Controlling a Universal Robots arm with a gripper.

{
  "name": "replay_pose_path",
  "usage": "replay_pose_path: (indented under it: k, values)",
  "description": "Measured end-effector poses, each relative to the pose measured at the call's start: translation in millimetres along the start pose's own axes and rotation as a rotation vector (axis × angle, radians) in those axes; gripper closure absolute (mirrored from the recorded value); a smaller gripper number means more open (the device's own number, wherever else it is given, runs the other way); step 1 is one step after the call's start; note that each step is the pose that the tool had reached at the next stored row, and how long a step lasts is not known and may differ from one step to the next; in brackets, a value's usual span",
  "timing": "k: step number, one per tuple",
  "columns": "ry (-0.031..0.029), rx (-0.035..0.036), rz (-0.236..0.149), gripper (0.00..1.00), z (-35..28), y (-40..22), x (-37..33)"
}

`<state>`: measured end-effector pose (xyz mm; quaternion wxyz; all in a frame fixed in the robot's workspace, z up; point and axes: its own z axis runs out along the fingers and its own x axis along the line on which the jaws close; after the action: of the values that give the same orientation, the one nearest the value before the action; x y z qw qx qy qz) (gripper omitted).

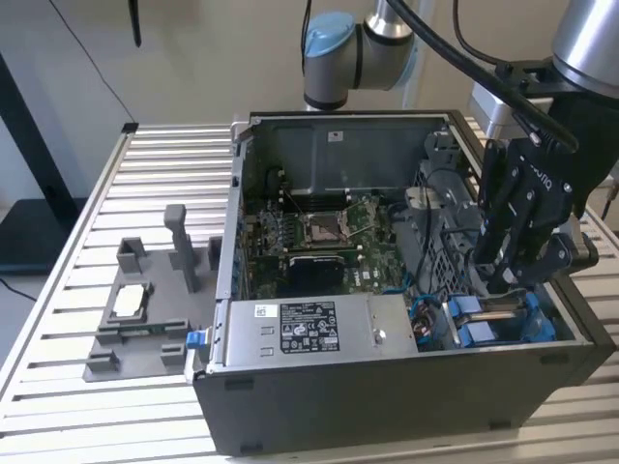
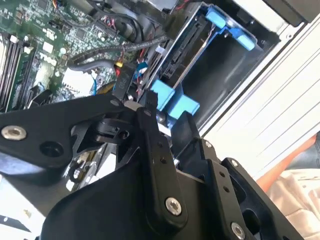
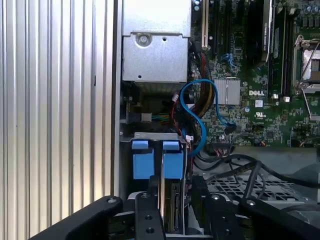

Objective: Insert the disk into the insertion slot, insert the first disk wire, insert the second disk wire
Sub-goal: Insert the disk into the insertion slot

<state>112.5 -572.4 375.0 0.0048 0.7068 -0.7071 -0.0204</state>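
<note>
Pincer [image 1: 498,280] is low inside the open computer case [image 1: 406,406], at the corner on the exterior view's right, directly over the drive bay. In the first wrist view it sits astride the disk [image 3: 170,207]. The disk stands on edge in the insertion slot [image 3: 155,135], its silver side running up to its blue carrier tab [image 3: 172,162]. I can't tell whether the pincer is clamped on the disk or just loose around it. A second blue tab [image 3: 142,161] sits just beside the first, at the same level.

A blue data cable [image 3: 192,107] loops between the bay and the motherboard [image 3: 260,60], next to a bundle of red, yellow and black wires [image 3: 201,97].

Markings:
- The silver power supply [image 1: 300,333] carries a black-and-white printed label on its upper face.
- The pincer body has white lettering.
- The motherboard has white print.

The case sits on the slatted bench [image 1: 164,164]. A grey fixture [image 1: 145,333] lies on the bench just beside the case, on the exterior view's left, holding a small silver square part [image 1: 129,302].
</note>
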Motion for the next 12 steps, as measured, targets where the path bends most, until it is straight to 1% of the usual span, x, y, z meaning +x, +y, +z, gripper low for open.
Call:
replay_pose_path:
  k: [1,3,4,7,9,12]
  values:
    - [-0.0001,0.0000,0.000,0.60,0.0,0.0,0.0]
    - [0.0000,-0.0001,0.000,0.60,-2.7,0.1,-0.1]
    - [-0.0001,-0.0001,0.000,0.60,-4.7,0.2,-0.1]
    - [0.0000,0.0007,0.000,0.60,-13.4,0.6,-0.4]
    - [0.0001,0.0066,0.000,0.60,-16.9,1.1,-0.8]
    - [0.0000,0.0216,0.000,0.60,-21.2,1.6,-1.5]
